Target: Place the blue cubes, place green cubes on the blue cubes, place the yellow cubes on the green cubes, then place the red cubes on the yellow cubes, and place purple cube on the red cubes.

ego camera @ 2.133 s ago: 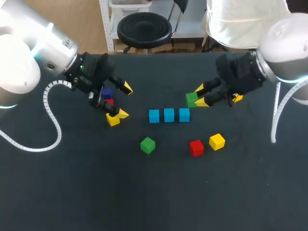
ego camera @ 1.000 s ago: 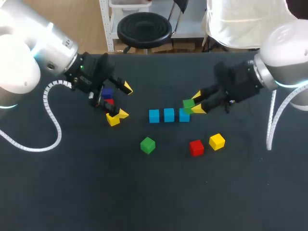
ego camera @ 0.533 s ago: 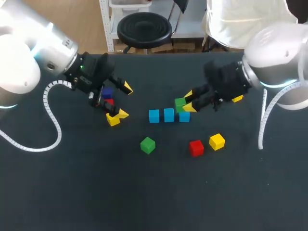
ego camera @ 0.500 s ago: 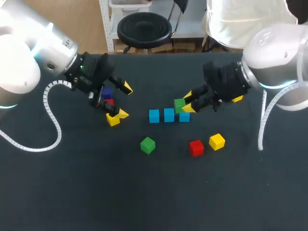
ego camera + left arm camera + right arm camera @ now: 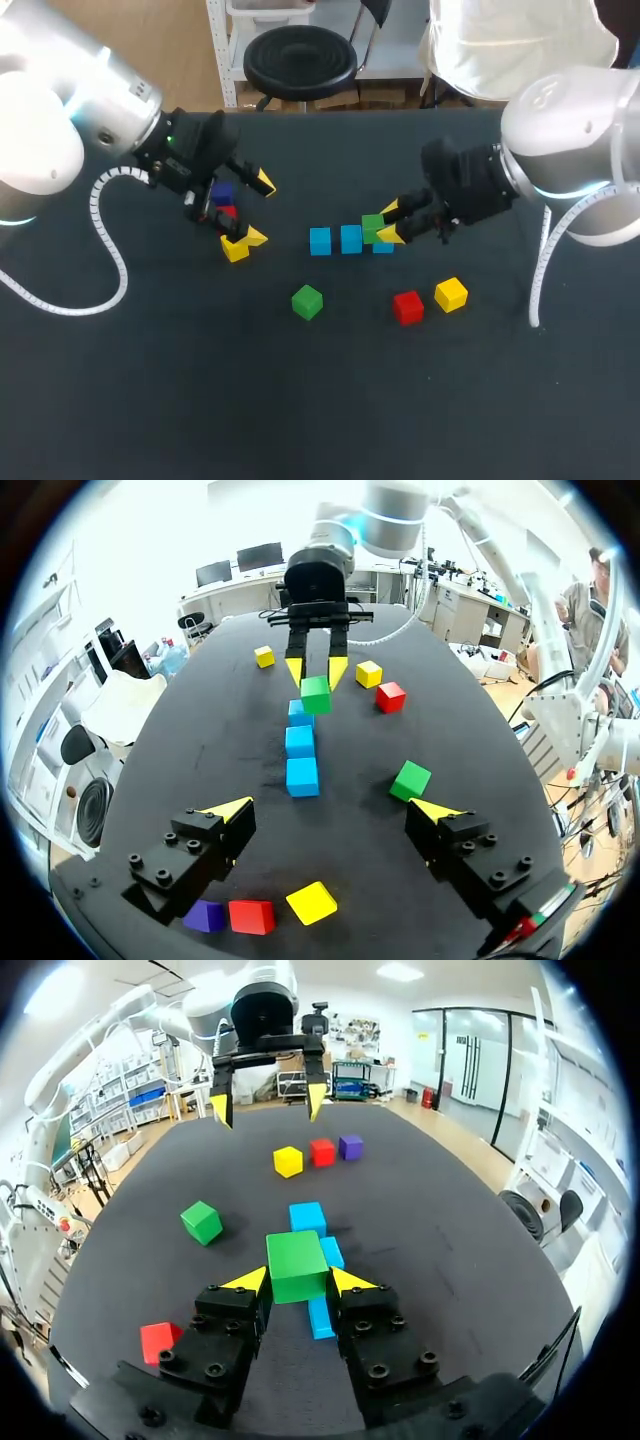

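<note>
The right gripper (image 5: 387, 222) is shown clamped on a smooth green cube (image 5: 297, 1266), which is held just above the right end of a row of three smooth blue cubes (image 5: 349, 239) near the middle of the table (image 5: 300, 400). The cube is gripped on the faces turned toward the table's far and near edges, so the yellow-tipped fingers stand across the row, not along it.

The step in hand is judged to be seating this cube on the end blue cube. The descent is best made vertically, with the edges squared before release. Whether the cube is already centred cannot be told. With this grip the fingers can be parted without touching the neighbouring blue cube.

The surface is a dark, matte, flat top, on which a light cube is expected to slide little. Toward the near edge lie a second green cube (image 5: 307, 301), a red cube (image 5: 407, 307) and a yellow cube (image 5: 451, 294), all well apart from the row.

The left gripper (image 5: 258, 210), fingers apart, hangs toward the far left corner over a purple cube (image 5: 205, 915), a second red cube (image 5: 250, 916) and a second yellow cube (image 5: 312, 902).
</note>
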Motion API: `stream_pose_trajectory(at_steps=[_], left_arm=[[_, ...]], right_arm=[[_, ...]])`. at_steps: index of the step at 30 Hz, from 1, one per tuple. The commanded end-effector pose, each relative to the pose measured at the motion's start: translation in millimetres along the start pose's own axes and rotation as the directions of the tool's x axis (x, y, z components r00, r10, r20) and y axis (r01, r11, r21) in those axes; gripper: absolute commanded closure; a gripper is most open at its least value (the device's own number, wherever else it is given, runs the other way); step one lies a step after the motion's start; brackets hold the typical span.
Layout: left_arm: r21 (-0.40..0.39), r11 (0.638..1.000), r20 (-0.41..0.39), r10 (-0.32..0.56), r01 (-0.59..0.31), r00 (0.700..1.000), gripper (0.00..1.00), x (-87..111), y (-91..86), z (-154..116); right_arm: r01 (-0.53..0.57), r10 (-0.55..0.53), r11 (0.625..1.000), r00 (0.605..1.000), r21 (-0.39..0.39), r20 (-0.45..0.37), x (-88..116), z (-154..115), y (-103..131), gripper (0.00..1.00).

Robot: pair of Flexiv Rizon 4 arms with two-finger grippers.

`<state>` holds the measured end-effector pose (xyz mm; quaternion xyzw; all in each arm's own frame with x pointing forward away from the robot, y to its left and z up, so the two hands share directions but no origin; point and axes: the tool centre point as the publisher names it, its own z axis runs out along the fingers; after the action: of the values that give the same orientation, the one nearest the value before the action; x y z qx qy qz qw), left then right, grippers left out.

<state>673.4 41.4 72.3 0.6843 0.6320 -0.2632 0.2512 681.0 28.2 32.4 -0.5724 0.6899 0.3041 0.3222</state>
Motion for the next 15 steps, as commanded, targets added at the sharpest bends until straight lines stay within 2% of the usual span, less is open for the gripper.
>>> stream_pose_trajectory(at_steps=[1,15], left_arm=[[0.0,1.0,0.004,0.004,-0.004,1.0,0.0,1.2,0.2,-0.1],[0.0,1.0,0.004,0.004,-0.004,1.0,0.0,1.2,0.2,-0.1]], right_arm=[[0.0,0.0,1.0,1.0,-0.003,-0.012,0.1,2.7,-2.3,1.0],[-0.007,0.007,1.0,1.0,0.003,-0.009,3.6,5.6,-4.3,1.0]])
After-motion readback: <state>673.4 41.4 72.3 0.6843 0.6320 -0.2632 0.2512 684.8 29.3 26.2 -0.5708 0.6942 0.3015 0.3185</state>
